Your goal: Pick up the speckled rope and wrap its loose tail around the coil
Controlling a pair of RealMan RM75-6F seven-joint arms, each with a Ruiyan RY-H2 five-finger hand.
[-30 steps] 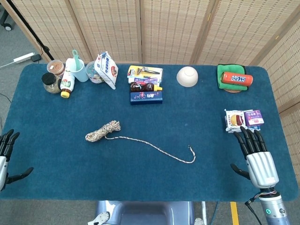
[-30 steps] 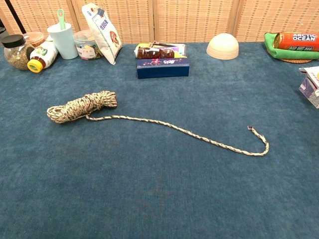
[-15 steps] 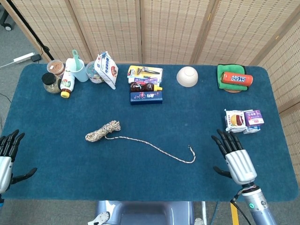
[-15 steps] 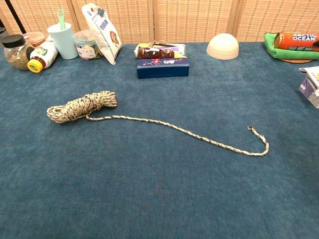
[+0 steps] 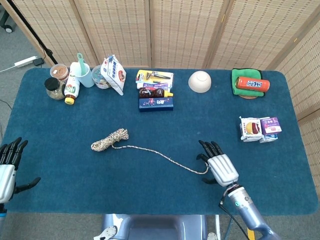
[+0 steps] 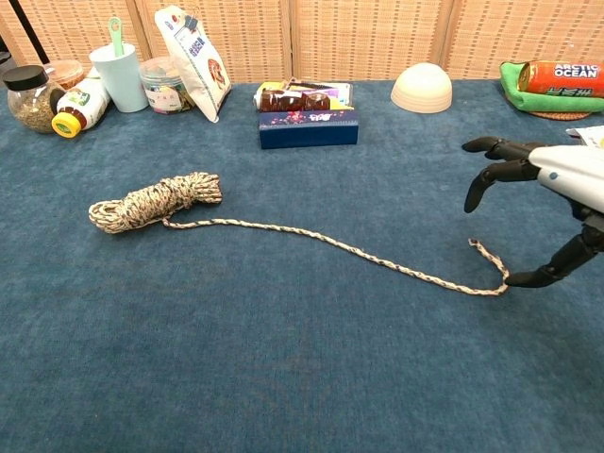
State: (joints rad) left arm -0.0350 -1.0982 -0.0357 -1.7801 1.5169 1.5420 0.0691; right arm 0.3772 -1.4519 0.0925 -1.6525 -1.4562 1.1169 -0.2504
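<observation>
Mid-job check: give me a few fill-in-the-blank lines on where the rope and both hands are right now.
1. The right hand hovers by the hooked end of the rope's ____.
2. The coil lies on the ____, untouched.
3. The left hand holds ____.
4. The speckled rope runs from the coil toward the robot's ____ side.

Missing: tail; table; nothing; right

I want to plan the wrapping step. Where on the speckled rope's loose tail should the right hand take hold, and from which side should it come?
Probably best near the hooked free end of the loose tail, pinched from above. The tail lies flat on the table, so only the top is open. The right hand hangs open beside that end, not yet gripping. The coil lies far off, nearer the left hand.
</observation>
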